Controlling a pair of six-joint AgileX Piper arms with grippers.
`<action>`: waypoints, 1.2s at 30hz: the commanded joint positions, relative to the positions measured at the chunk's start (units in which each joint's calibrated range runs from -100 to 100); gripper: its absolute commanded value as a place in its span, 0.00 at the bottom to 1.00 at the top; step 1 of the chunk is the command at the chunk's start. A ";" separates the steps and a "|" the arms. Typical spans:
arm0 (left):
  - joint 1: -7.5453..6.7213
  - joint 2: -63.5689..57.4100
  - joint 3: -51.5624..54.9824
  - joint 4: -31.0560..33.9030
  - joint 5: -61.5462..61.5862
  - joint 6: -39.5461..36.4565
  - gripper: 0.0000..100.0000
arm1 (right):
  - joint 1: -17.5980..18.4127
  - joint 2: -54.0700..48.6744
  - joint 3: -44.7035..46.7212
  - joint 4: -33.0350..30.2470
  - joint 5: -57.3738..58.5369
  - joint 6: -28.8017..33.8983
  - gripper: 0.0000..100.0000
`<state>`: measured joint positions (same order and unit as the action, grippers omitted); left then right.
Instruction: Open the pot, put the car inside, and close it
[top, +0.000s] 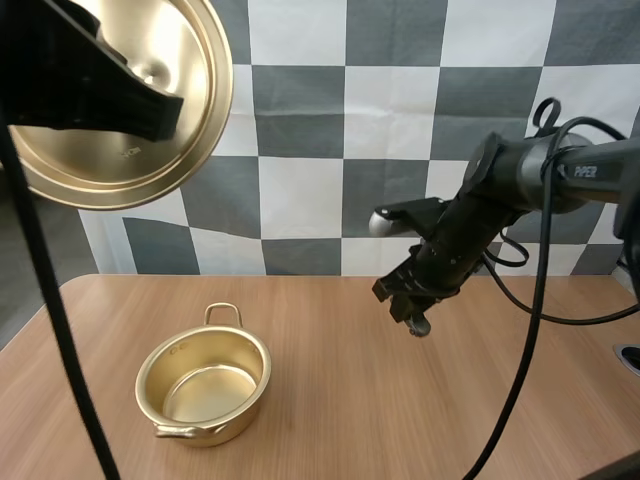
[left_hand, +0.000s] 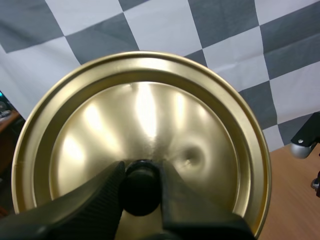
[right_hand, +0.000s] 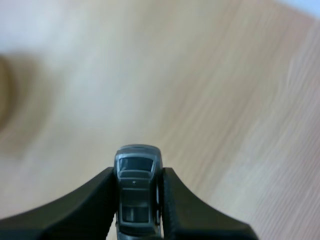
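The gold pot (top: 204, 387) stands open on the wooden table at the front left, with nothing inside it. Its gold lid (top: 130, 110) hangs high at the upper left, tilted, outer side toward the camera. My left gripper (left_hand: 141, 186) is shut on the lid's (left_hand: 145, 135) black knob (left_hand: 141, 190). My right gripper (top: 412, 315) hovers above the table's middle right, to the right of the pot. It is shut on a small grey toy car (right_hand: 137, 187), pinched by its sides between the fingers (right_hand: 90, 205); the car (top: 418, 324) pokes out below the fingertips.
Bare wooden tabletop (top: 350, 400) lies between the pot and my right gripper. A round dark fitting (top: 630, 358) sits at the table's right edge.
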<state>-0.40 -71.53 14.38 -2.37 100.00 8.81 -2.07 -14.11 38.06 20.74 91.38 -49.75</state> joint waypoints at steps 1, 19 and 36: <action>0.01 -2.89 -0.02 2.37 0.00 -0.03 0.00 | -0.03 -5.59 -9.37 10.49 8.62 -2.17 0.00; 0.01 -17.51 -0.02 6.73 0.00 -1.09 0.00 | 9.49 1.02 -18.39 11.74 8.62 -4.01 0.00; 0.01 -20.16 -0.02 10.72 0.00 -1.67 0.00 | 21.54 15.85 -18.39 17.15 8.62 -6.97 0.00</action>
<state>-0.40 -91.54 14.38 8.40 100.00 7.14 19.42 0.99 19.73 37.60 99.96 -56.33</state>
